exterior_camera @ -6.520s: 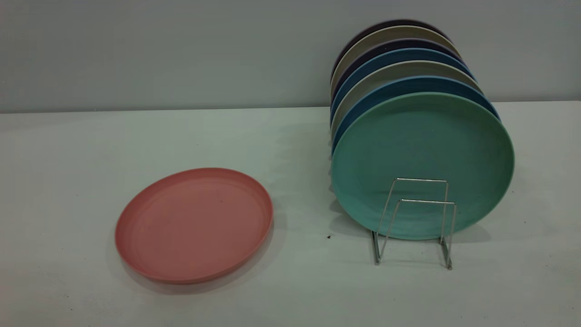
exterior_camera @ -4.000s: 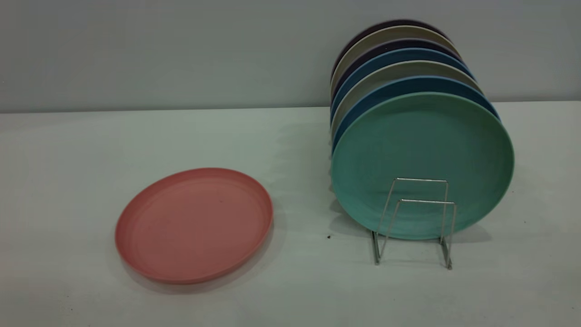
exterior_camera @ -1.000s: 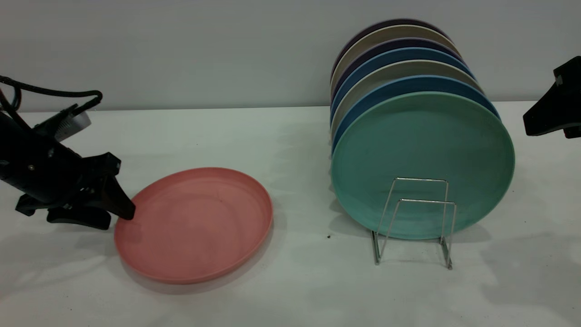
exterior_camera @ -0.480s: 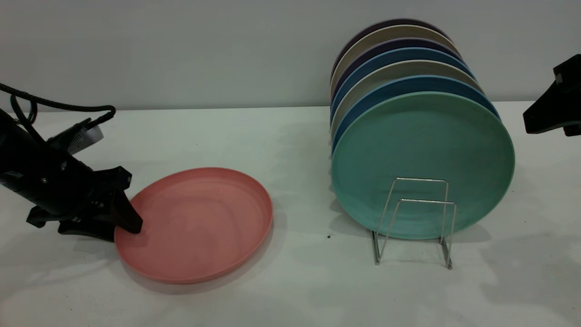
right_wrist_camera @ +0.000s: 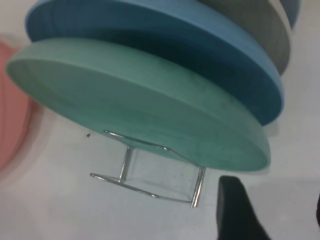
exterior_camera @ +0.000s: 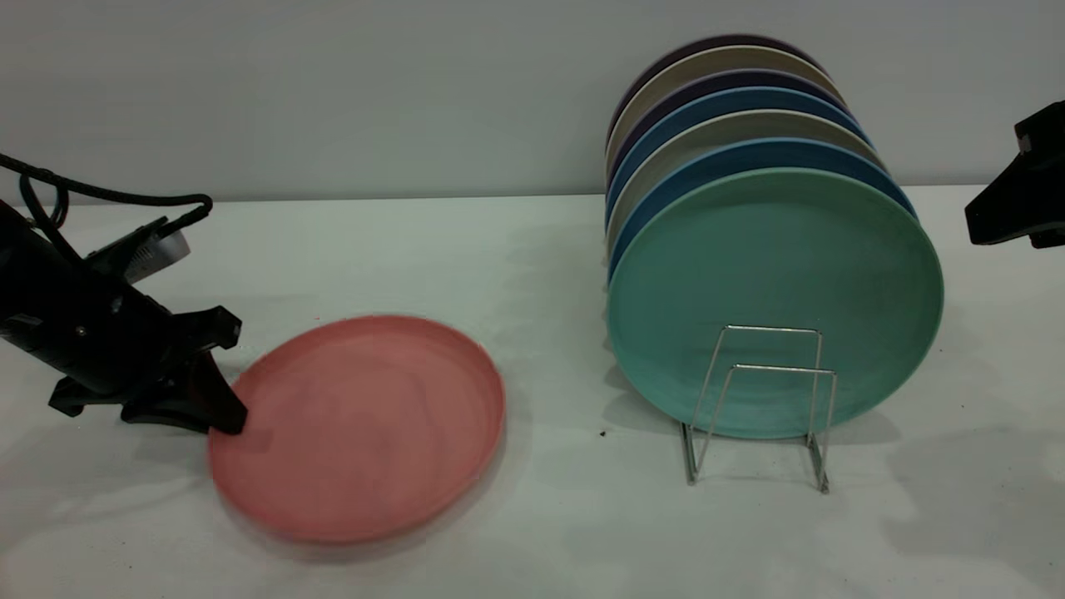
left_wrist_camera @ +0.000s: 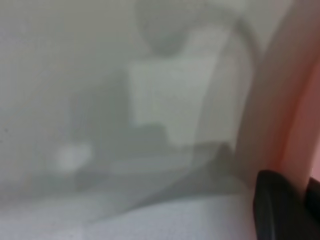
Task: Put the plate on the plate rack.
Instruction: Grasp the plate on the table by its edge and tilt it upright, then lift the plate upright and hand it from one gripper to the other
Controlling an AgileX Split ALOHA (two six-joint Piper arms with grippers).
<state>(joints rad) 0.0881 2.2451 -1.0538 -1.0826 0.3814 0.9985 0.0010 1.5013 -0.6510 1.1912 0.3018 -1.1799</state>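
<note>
The salmon-pink plate (exterior_camera: 358,428) is at the table's front left, blurred with motion, its left rim between the fingers of my left gripper (exterior_camera: 226,414). In the left wrist view the pink rim (left_wrist_camera: 295,125) runs in between the two dark fingers, so the left gripper (left_wrist_camera: 300,187) is shut on it. The plate rack (exterior_camera: 761,399) of thin silvery wire stands at the right, its two front loops free. My right gripper (exterior_camera: 1011,204) hangs open at the far right edge, level with the racked plates; the right wrist view shows the plate rack (right_wrist_camera: 150,172) below it.
A mint-green plate (exterior_camera: 774,291) stands upright at the front of the rack's row, with blue, beige and dark plates (exterior_camera: 732,100) behind it up to the grey wall. In the right wrist view the mint-green plate (right_wrist_camera: 140,110) overhangs the wire loops.
Both arms have come into view. My left gripper reached the plate's left rim and closed on it. Within the last half second the plate has shifted and tilted; the right gripper has moved slightly.
</note>
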